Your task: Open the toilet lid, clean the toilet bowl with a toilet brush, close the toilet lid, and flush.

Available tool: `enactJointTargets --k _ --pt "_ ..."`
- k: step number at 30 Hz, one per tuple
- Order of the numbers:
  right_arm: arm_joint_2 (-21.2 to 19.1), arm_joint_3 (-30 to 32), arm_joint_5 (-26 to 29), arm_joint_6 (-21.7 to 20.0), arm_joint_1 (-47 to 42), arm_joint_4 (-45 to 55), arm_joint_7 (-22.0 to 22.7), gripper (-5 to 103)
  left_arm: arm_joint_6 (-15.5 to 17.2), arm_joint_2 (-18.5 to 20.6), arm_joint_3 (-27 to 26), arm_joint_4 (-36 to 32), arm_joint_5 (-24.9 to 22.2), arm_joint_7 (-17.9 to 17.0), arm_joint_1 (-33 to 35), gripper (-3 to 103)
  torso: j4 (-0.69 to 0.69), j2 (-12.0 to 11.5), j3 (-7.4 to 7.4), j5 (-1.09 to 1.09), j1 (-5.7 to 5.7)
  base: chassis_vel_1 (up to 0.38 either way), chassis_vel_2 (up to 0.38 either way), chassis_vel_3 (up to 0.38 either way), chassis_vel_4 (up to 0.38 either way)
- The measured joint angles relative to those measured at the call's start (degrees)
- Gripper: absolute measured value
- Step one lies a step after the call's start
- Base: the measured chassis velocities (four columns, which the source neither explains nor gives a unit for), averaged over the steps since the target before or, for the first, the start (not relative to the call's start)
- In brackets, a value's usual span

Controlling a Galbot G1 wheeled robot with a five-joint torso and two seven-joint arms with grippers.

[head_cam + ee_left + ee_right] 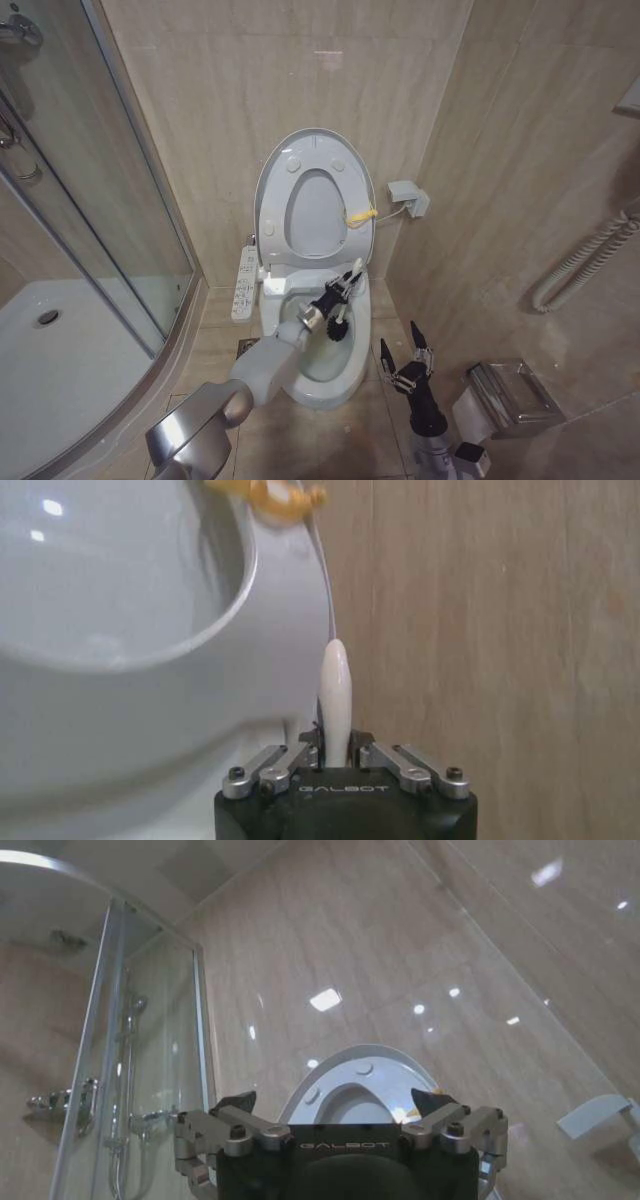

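Observation:
The toilet lid [300,148] stands raised against the wall, its yellow tag [358,213] at the right edge, with the ring seat [275,215] up in front of it. Below lies the open toilet bowl [322,398]. My left gripper [338,296] hangs over the bowl's back right part, shut on the toilet brush [354,271]. The white handle [335,686] sticks out past the fingers toward the lid, and the dark head [337,325] points down into the bowl. My right gripper [402,350] is open and holds nothing, low to the right of the bowl, facing the lid [385,1057].
A glass shower enclosure [110,200] and white shower tray [60,370] fill the left. A control panel [243,285] hangs left of the bowl. A wall box [408,198], a white hose [585,260] and a metal toilet paper holder are on the right.

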Motion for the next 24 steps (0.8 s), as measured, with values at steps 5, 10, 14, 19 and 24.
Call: enactJointTargets --k 5,10,14,19,24 --pt "0.09 -0.16 -0.03 0.0 0.16 -0.02 -0.04 100 -0.16 4.3 1.12 -2.79 -0.89 0.45 2.06 18 0.04 0.0 0.0 0.01 0.0 0.0 0.0 0.0 0.0" --pt "0.6 -0.81 -0.35 0.1 0.35 -0.43 -0.23 100 -0.24 6.99 2.04 -3.52 -1.47 1.0 2.1 18 -0.01 0.0 0.0 -0.01 0.0 0.0 0.0 0.0 0.0" --pt "0.38 -0.76 -0.36 0.11 0.31 -0.44 -0.25 100 -0.27 7.06 2.4 -4.89 -2.54 1.01 1.99 18 0.01 0.0 0.0 0.0 0.0 0.0 0.0 0.0 0.0" --pt "-0.08 -0.45 -0.17 0.1 0.26 -0.37 -0.21 100 -1.32 3.3 2.39 -8.21 -5.77 1.03 0.46 18 -0.07 0.0 0.0 -0.02 0.0 0.0 0.0 0.0 0.0" --pt "-0.35 -0.34 0.19 0.09 0.21 -0.32 -0.18 100 -1.66 0.66 2.41 -6.55 -6.12 1.25 -0.67 18 -0.09 0.0 0.0 -0.01 0.0 0.0 0.0 0.0 0.0"
